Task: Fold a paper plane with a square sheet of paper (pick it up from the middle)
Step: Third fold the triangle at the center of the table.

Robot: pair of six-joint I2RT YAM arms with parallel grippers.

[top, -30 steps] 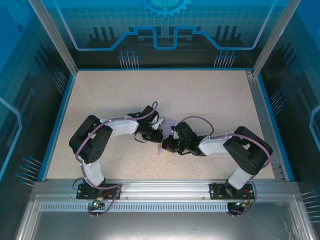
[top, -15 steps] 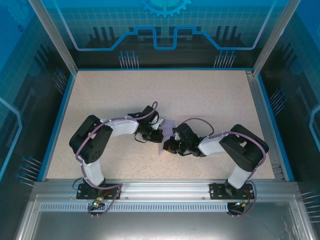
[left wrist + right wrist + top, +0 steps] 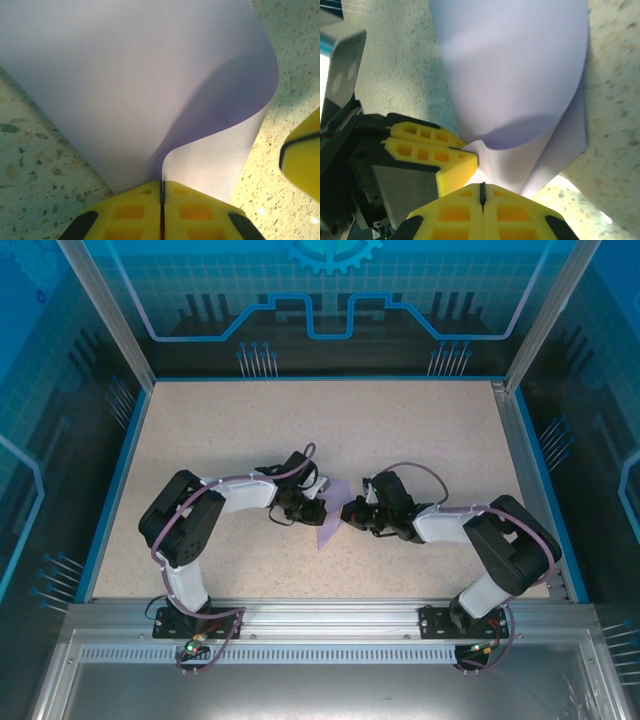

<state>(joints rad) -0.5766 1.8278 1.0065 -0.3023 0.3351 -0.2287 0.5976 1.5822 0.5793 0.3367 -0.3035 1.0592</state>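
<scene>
your stock at this moment:
- paper (image 3: 331, 527): lavender sheet, near the middle of the surface (image 3: 400, 430), between your two pincers. it is bowed into a loose curl rather than lying flat, and one corner points toward the near edge.
- left pincer (image 3: 162, 186): yellow jaws pressed together, pinching one edge of the paper; the sheet rises out of the seam and curves away.
- right pincer (image 3: 482, 189): jaws likewise closed tight but empty, tip just beside the left pincer's tip.
</scene>
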